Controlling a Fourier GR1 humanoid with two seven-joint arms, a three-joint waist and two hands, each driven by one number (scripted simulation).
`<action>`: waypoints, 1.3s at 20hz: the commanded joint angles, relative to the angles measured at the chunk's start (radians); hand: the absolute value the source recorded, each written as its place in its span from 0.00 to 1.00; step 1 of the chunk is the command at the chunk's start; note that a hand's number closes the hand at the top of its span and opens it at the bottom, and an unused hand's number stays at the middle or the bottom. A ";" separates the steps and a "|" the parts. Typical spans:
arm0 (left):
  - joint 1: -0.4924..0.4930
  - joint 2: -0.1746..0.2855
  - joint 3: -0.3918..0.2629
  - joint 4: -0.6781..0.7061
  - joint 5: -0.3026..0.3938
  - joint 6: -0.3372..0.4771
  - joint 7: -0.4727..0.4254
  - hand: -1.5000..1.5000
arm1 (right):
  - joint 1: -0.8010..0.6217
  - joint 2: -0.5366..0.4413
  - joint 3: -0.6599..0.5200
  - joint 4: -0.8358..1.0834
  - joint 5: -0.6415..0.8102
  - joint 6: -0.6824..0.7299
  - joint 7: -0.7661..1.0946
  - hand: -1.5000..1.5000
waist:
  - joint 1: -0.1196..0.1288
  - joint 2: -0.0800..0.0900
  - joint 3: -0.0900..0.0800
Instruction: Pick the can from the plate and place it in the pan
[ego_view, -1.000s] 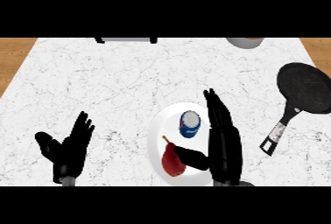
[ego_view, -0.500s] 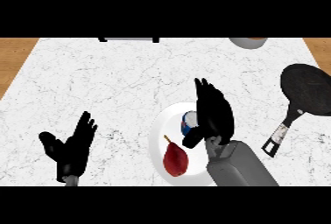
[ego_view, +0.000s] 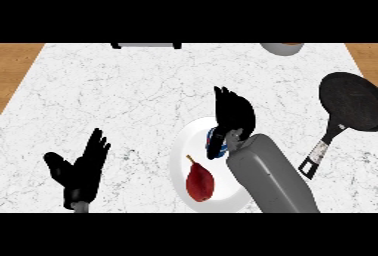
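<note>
Mostly hidden, can (ego_view: 213, 138) sat at plate's (ego_view: 180, 161) 1 o'clock, axis indeterminable, right hand (ego_view: 235, 114) open over it, left hand (ego_view: 80, 170) fingers spread.

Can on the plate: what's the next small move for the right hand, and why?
Probably lower the hand beside the can and close the fingers round it. The right hand covers it on the plate, beside a pear, and the pan lies apart to the right, so grasping the can comes first.

Nothing legible anywhere right now: the can (ego_view: 213, 141) shows blue and white on its side, no readable word; the label on the pan's handle is unreadable.
</note>
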 joint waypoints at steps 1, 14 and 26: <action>-0.021 -0.006 0.003 -0.009 -0.018 0.029 0.030 0.50 | 0.020 0.006 0.000 0.012 -0.077 0.137 0.083 0.00 | -0.008 -0.002 0.000; 0.057 -0.060 0.006 -0.091 -0.074 0.002 0.042 0.50 | 0.114 0.006 0.011 0.035 0.027 -0.022 -0.095 0.00 | -0.005 -0.001 0.000; -0.012 -0.074 0.065 -0.013 -0.093 -0.043 0.060 0.50 | 0.094 0.006 0.015 0.226 0.046 -0.146 -0.253 1.00 | -0.003 0.001 0.000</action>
